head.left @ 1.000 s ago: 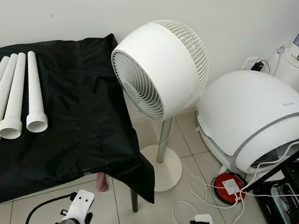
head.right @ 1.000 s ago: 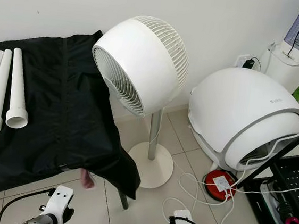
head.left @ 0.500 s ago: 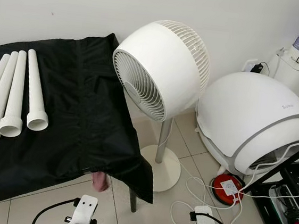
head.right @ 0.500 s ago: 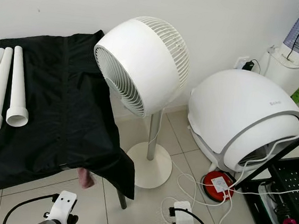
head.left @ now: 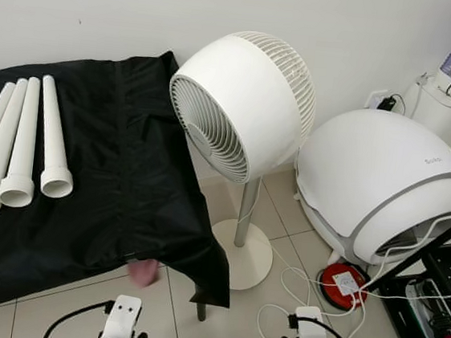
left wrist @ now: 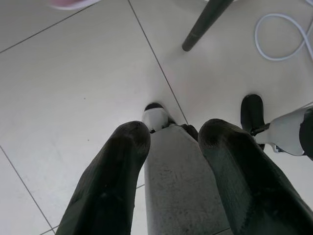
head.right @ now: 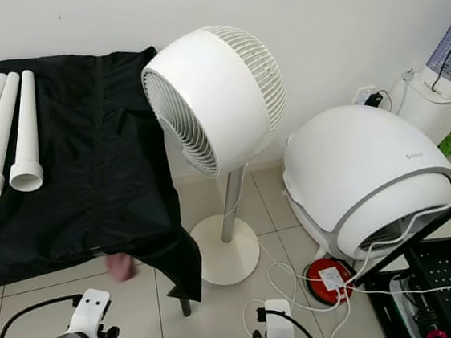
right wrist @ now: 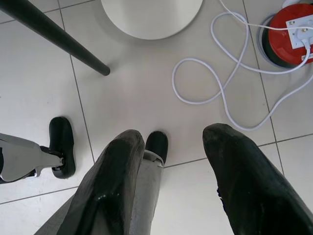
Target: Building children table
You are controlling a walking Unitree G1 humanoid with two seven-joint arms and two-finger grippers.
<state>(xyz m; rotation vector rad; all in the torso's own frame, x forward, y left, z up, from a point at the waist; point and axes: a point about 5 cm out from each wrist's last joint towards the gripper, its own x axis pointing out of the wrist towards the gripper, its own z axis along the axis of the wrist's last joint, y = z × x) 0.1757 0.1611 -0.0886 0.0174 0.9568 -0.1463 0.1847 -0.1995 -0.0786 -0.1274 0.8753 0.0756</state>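
A counter [head.left: 82,227] under a black cloth [head.left: 121,166] takes the left of the scene; four white tubes [head.left: 18,143] lie side by side on its left part, while the cloth to their right lies bare. The cloth's corner droops over the counter's near right edge, beside a dark counter leg [left wrist: 203,24]. Just right of that corner a white pedestal fan [head.left: 244,106] rises above counter height, its round base [head.left: 245,252] on the tiled floor [head.left: 49,316]. Farther right sit a domed white appliance [head.left: 382,177], a red disc [head.left: 345,282] and loose white cables [right wrist: 220,83] looping over the tiles. A black rack [head.left: 435,320] closes the far right. Bare tiles lie in front of the counter.
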